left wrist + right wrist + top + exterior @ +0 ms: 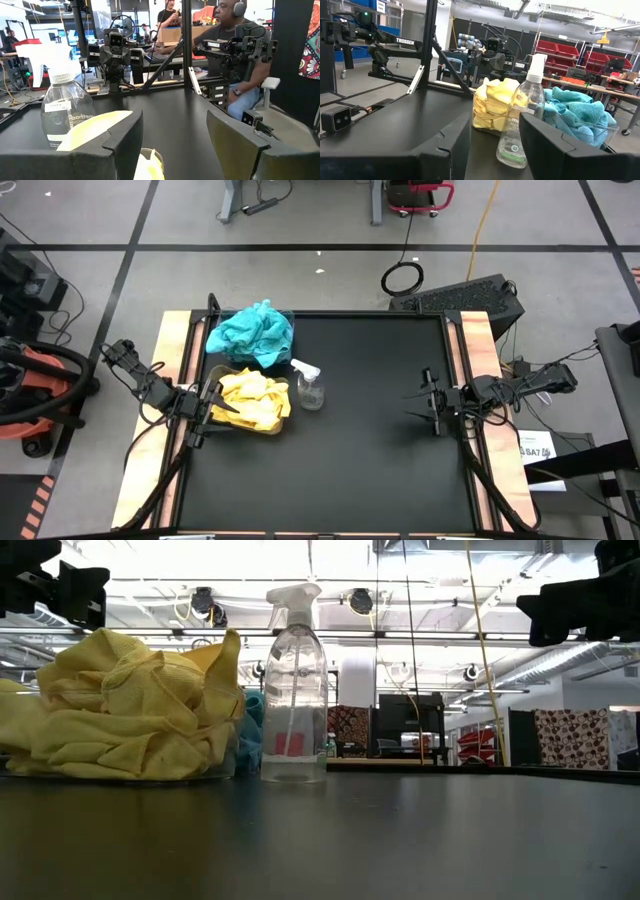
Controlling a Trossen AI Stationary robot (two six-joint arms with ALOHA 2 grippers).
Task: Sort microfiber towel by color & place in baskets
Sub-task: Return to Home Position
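From above, the teal towels (252, 332) are heaped in the upper basket (291, 321) near the far left of the table (370, 460). The yellow towels (252, 400) fill the lower basket (288, 412) just beside it. Both baskets' clear walls are hard to trace here. A spray bottle (308, 385) stands touching or nearly touching the lower basket's right side. The left gripper (212, 402) hangs at that basket's left edge. The right gripper (430, 402) sits near the table's right edge, well apart from the towels.

At table height, the yellow towels (120, 710) bulk up on the left with the spray bottle (293, 690) upright beside them. A sliver of teal (250, 735) shows between them.

The left wrist view shows the left gripper (175, 145) released, fingers spread wide above yellow fabric. A person (240, 60) sits beyond the table.

The right wrist view shows the right gripper (495, 145) likewise spread and holding nothing, facing the bottle and both heaps.
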